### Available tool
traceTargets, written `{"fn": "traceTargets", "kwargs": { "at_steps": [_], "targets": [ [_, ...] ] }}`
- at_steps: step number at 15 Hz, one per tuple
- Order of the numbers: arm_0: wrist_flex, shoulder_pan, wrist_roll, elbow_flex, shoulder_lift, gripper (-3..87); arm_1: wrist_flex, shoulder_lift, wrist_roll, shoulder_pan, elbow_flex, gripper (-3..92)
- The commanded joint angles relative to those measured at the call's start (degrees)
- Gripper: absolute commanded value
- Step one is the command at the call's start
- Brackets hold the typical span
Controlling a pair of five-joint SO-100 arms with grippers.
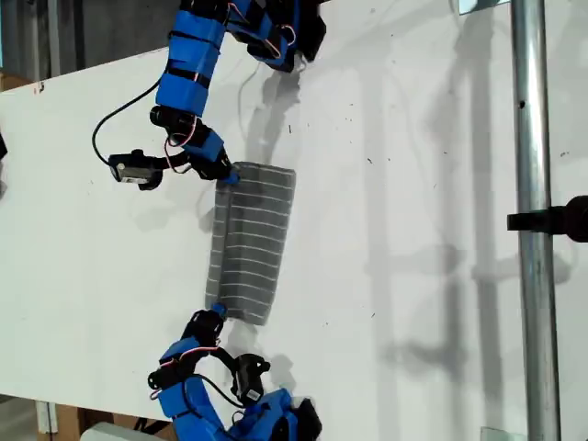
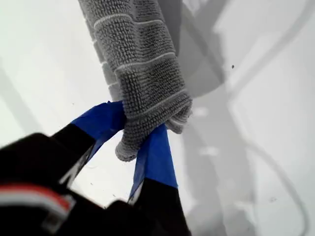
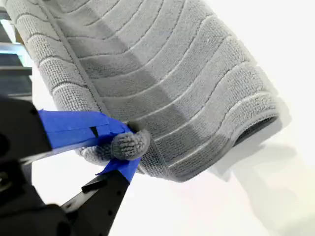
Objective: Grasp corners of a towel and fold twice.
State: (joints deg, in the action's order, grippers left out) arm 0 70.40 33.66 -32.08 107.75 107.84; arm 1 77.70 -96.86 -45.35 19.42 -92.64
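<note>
The grey towel [image 1: 253, 243] with thin white stripes is folded into a long strip, its gripped edge held up above the white table [image 1: 413, 184]. At its far end in the exterior view, my first gripper [image 1: 230, 175] is shut on a corner. The first wrist view shows that corner [image 2: 125, 147] bunched in my first gripper [image 2: 133, 132], whose tips are blue-taped, while the towel [image 2: 138, 54] stretches away. My second gripper [image 1: 217, 314] is shut on the near end's corner. In the second wrist view, my second gripper [image 3: 129, 146] pinches a corner [image 3: 130, 143] of the towel [image 3: 162, 73], whose fold loops open.
A vertical metal pole [image 1: 531, 230] with a black clamp [image 1: 560, 219] stands at the exterior view's right. A loose black cable [image 1: 115, 119] hangs from the first arm. The table's edge runs along the exterior view's upper left and bottom left.
</note>
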Motion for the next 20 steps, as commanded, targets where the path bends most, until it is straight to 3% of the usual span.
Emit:
{"fn": "traceTargets", "kwargs": {
  "at_steps": [1,5,8,9,10,11,12,13,15,17,18,20],
  "targets": [
    [-2.0,-4.2,-2.7,1.8,1.8,-2.9,-1.1,-0.3,-1.0,-5.8,-0.5,-0.2],
    [-3.9,-10.7,-8.8,7.9,-5.3,-2.9,-7.4,8.5,-10.2,-14.9,-6.8,-0.2],
    [-4.6,-9.5,-10.6,9.0,-9.6,-2.8,-11.1,15.8,-12.4,-14.6,-7.4,3.1],
    [-2.8,-9.4,-11.1,8.0,-9.3,-0.3,-9.3,16.3,-12.5,-14.7,-6.3,30.1],
    [0.7,-9.5,-13.4,6.9,-7.8,20.5,-6.2,13.8,-12.5,-13.9,-6.2,38.0],
    [6.2,-8.1,-15.9,4.1,-7.1,36.7,-4.0,8.0,-12.3,-12.6,-8.1,40.2],
    [11.1,-6.1,-19.4,1.9,-5.2,38.7,-2.8,-0.3,-12.4,-10.9,-11.5,41.3],
    [13.4,-4.7,-19.9,1.4,-1.5,48.7,-1.2,-9.2,-13.4,-9.0,-15.4,40.9],
    [13.6,-4.5,-19.8,3.3,9.7,62.1,1.1,-25.6,-16.5,-5.4,-25.8,40.4],
    [12.0,-4.5,-19.2,8.7,20.0,59.9,2.3,-36.4,-22.8,-5.5,-35.4,41.1],
    [8.3,-4.7,-20.8,16.3,27.4,53.6,2.5,-42.0,-27.2,-7.2,-41.0,42.0],
    [-1.1,-9.1,-23.8,37.0,50.7,31.1,5.4,-55.3,-38.5,-13.7,-51.6,44.8]
  ]
}}
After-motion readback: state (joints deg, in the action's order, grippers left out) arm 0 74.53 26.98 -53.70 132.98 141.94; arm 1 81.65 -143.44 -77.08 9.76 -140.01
